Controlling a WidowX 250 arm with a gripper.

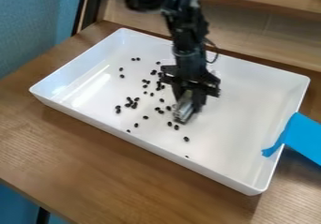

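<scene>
Many black beans [134, 105] lie scattered in the white tray [150, 147], mostly between my gripper [183, 114] and the tray's left edge as the camera shows it, with a few toward its near edge. The closest lie just beside the silvery piece [184, 107] at the gripper's lower end, on that same left side. The piece's long axis slants down toward the near edge. I cannot tell how far open the gripper is, nor whether it grips the piece. Blue tape [304, 136] crosses the tray's right edge, well apart from the beans
</scene>
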